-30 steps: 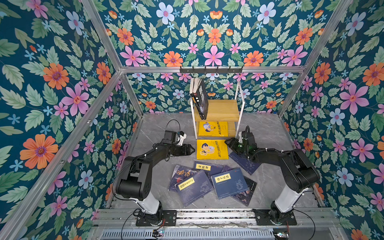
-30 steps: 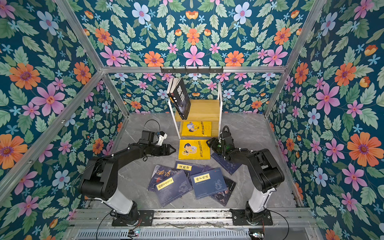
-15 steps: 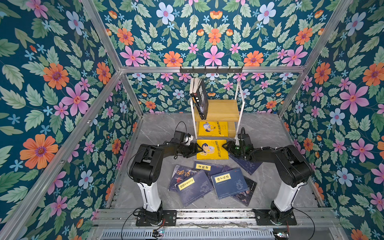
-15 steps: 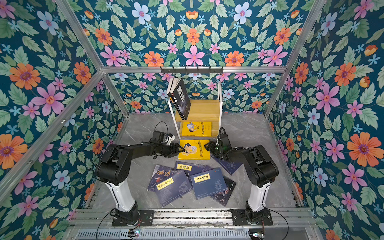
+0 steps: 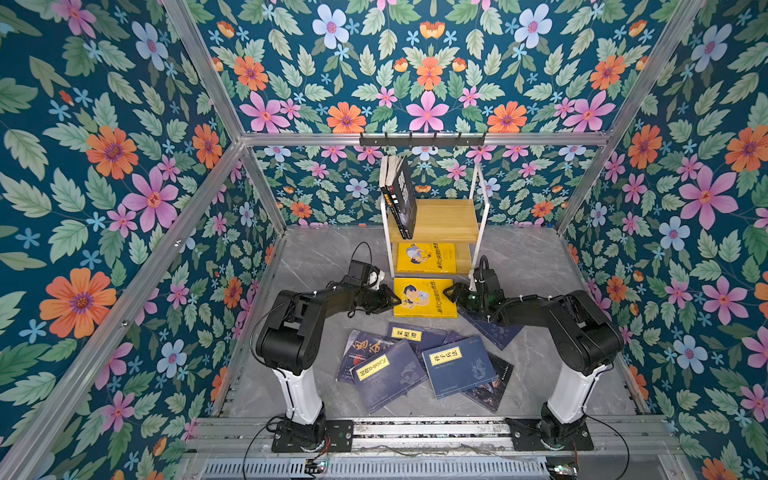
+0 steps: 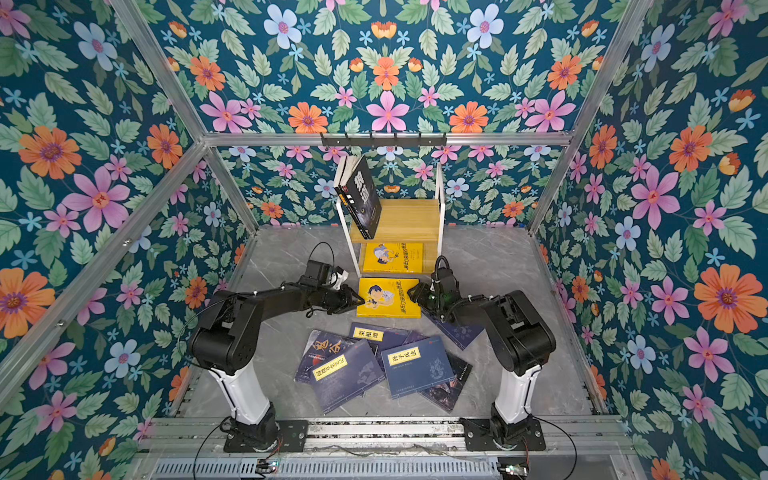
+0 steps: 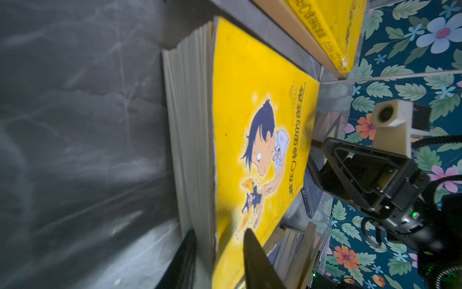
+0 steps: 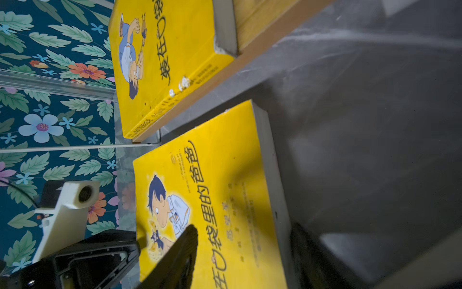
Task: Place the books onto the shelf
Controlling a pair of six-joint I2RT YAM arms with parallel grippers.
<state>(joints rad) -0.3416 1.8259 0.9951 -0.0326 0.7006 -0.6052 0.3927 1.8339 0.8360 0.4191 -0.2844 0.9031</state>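
A yellow book [image 5: 424, 297] with a cartoon boy lies flat on the floor in front of the shelf [image 5: 451, 220]. My left gripper [image 5: 394, 297] is shut on its left page edge, with one finger on the cover [image 7: 255, 257] and the other against the pages [image 7: 186, 255]. My right gripper [image 5: 451, 293] is open and straddles the opposite edge, one finger hovering over the cover [image 8: 180, 250]. Two dark books [image 5: 400, 195] lean on the top board. Another yellow book [image 5: 426, 257] lies on the lower board. Several navy books [image 5: 455, 365] lie heaped nearer the front.
A black hook rail [image 5: 422, 139] hangs on the back wall above the shelf. One navy book [image 5: 494, 332] lies partly under my right arm. Floral walls and aluminium posts close in both sides. The arm bases stand on a metal rail [image 5: 415, 430] at the front.
Both grippers have moved inward to the floor book's opposite edges. The left jaws have narrowed onto its page edge. The right jaws have stayed about as wide.
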